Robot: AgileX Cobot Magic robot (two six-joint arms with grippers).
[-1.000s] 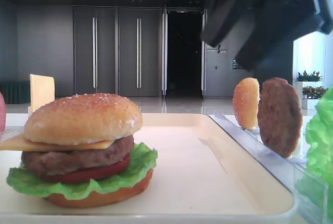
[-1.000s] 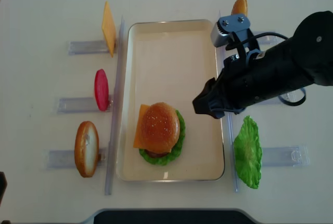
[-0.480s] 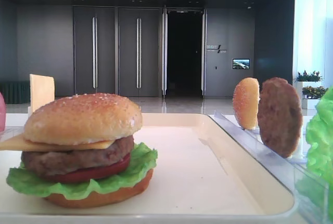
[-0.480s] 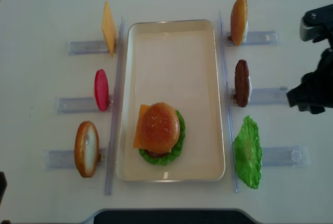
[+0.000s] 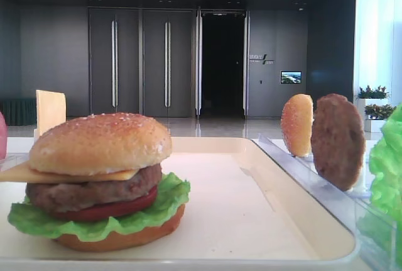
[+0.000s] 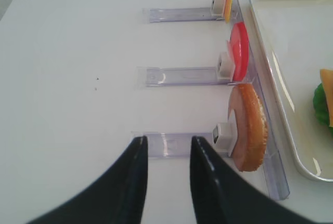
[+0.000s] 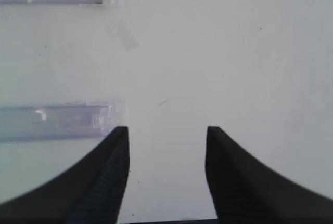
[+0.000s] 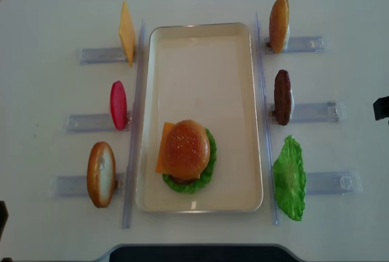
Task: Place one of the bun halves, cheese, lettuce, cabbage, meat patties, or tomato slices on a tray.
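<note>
On the cream tray [image 8: 200, 61] stands a stacked burger: a sesame bun half [image 8: 185, 146] on top of cheese, patty, tomato and lettuce over a bun base. Left of the tray, a cheese slice [image 8: 126, 33], a tomato slice [image 8: 118, 104] and a bun half [image 8: 101, 174] stand on edge in racks. To its right are a bun half [image 8: 279, 16], a meat patty [image 8: 282, 96] and a lettuce leaf [image 8: 289, 178]. My right gripper [image 7: 167, 130] is open and empty over bare table far right. My left gripper [image 6: 168, 140] hangs left of the bun [image 6: 247, 128], fingers apart, empty.
Clear plastic racks [image 8: 316, 112] run out on both sides of the tray, with long clear rails [image 8: 135, 122] along its edges. A dark tip of the right arm [image 8: 382, 107] shows at the right edge. White table lies beyond the racks.
The right arm has pulled back from over the tray's right side to the far right edge of the table. The burger and the left gripper have not moved.
</note>
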